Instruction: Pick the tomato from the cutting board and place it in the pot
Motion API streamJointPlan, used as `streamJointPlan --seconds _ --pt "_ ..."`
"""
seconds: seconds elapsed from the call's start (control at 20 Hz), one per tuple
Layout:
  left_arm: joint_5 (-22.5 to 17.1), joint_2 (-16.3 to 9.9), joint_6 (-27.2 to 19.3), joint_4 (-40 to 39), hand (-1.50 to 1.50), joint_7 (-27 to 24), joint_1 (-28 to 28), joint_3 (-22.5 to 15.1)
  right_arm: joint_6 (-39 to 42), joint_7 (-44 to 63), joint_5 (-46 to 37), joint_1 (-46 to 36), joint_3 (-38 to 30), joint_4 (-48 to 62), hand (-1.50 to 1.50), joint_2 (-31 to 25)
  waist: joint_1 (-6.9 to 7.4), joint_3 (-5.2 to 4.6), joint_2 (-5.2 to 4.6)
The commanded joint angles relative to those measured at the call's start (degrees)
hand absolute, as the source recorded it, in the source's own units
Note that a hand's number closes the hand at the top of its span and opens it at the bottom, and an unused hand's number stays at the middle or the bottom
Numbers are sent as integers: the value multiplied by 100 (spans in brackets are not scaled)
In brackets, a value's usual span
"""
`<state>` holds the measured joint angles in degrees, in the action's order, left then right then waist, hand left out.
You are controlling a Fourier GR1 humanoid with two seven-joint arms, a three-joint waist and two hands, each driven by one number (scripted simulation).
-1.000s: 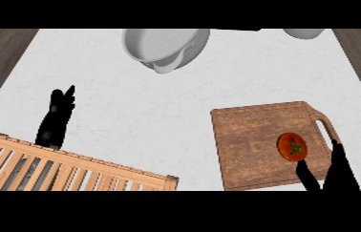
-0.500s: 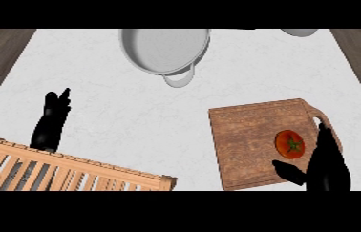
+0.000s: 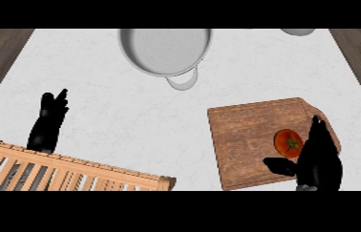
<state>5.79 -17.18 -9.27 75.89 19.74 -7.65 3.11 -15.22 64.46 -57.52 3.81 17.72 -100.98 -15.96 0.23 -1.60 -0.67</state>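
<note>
My right hand (image 3: 319, 157) sits over the right side of the cutting board (image 3: 247, 140), fingers stretched straight up the board and thumb spread off to the left, so the hand is apart and holds nothing. The tomato (image 3: 288, 143) lies on the board just left of my fingers, its right edge tucked under them; I cannot tell whether they touch it. The pot (image 3: 166, 52) stands well apart from the board at the far side of the table (image 3: 106, 111), one handle facing the board. My left hand (image 3: 49, 123) rests at the left with its fingers straight and pointing up. A wooden rack (image 3: 78, 171) lies just below it.
</note>
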Motion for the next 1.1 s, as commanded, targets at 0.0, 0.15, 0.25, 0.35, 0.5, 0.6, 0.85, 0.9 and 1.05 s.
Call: streamJointPlan --seconds 0.0,0.15,0.25,0.35,0.5,0.6,0.85,0.9,1.05 --pt "-34 -403 356 385 0 -117 328 68 434 668 -73 -205 -99 216 -150 297 67 158 75" --pt "-53 -405 396 298 0 65 0 186 424 541 3 -506 -352 527 -150 471 47 161 65" --pt "147 -325 225 612 0 239 203 81 787 673 -15 -386 -306 218 -150 485 50 161 87" --pt "160 -294 233 504 0 129 109 122 627 219 283 -318 -634 368 -150 371 16 163 79" --pt "300 -172 135 440 0 180 132 70 673 75 293 -364 -757 594 -150 448 6 163 75" --pt "306 -66 108 407 0 117 111 66 93 -226 118 -206 -700 1000 -150 707 4 165 68" --pt "38 -367 513 539 0 218 133 281 414 -228 236 -652 -1031 1121 -150 714 43 163 72" --pt "171 -356 398 558 0 316 15 260 117 -483 144 -167 -795 1043 -150 835 0 165 80" --pt "222 -136 298 500 0 47 167 252 330 -403 171 -359 -930 1178 -150 853 8 162 74"
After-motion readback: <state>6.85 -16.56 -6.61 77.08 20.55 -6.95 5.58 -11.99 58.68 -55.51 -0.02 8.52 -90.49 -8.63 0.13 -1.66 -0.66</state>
